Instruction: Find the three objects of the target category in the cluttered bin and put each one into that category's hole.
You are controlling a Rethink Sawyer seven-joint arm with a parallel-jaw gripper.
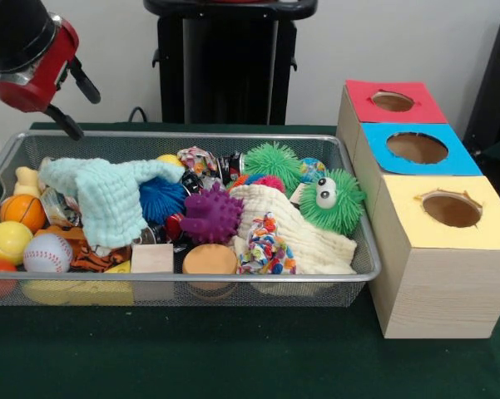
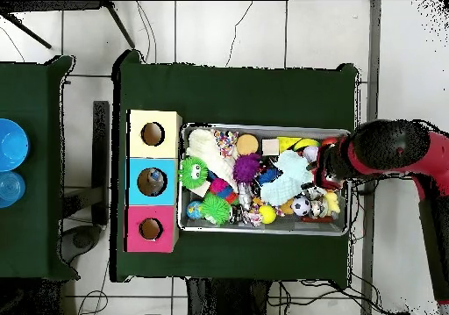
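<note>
A wire mesh bin (image 1: 362, 249) holds a jumble of toys. Among them are a green fuzzy ball with googly eyes (image 1: 333, 202), a second green spiky ball (image 1: 272, 163), a purple one (image 1: 210, 215) and a blue one (image 1: 161, 199). A baseball (image 1: 47, 252), a small basketball (image 1: 23, 211) and a yellow ball (image 1: 7, 242) lie at the left end. Three boxes with holes stand beside the bin, topped red (image 1: 394, 101), blue (image 1: 418, 148) and yellow (image 1: 452, 209). My gripper (image 1: 86, 117) hangs open and empty above the bin's far left corner; from overhead the gripper (image 2: 327, 164) is over the bin's right end.
A pale blue cloth (image 1: 108, 195) and a cream cloth (image 1: 304, 237) cover part of the pile. A wooden block (image 1: 152, 258) and a round wooden disc (image 1: 210, 259) sit against the front wall. A second table holding blue bowls (image 2: 10, 145) stands off to the side in the overhead view.
</note>
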